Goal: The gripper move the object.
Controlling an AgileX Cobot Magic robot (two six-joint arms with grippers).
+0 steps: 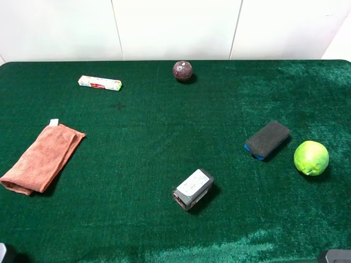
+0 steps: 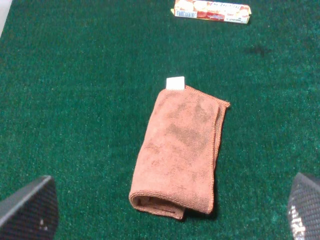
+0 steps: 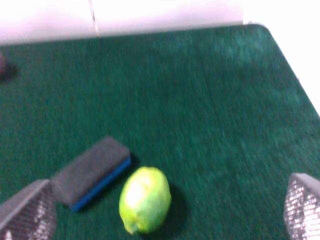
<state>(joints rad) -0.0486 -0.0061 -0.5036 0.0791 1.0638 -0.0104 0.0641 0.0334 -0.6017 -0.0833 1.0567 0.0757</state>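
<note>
The bright lime-green, roundish fruit with smooth skin (image 3: 145, 200) lies on the dark green, carpet-like surface (image 3: 210, 115), between the right gripper's (image 3: 162, 210) two fingers (image 3: 27, 212) but ahead of their tips, untouched; those grey, mesh-textured fingers stand spread wide apart and hold nothing. Just beside the fruit, toward the finger at the frame's left edge, rests a dark grey rectangular block with a blue base (image 3: 90, 172), close to the fruit; whether the two touch cannot be told in this blurred view, though from the high camera the fruit (image 1: 311, 158) and the block (image 1: 267, 139) sit slightly apart. The left gripper (image 2: 172, 210) also has its dark fingers (image 2: 30, 212) spread wide and empty, and a folded rust-orange cloth with a small white tag (image 2: 180, 152) lies between and ahead of them. Well beyond the cloth sits a long, narrow printed box (image 2: 211, 11). From above, a small dark maroon ball (image 1: 182, 70) rests near the far edge, and a grey and black boxy item with a pale label (image 1: 193, 188) lies near the middle.
</note>
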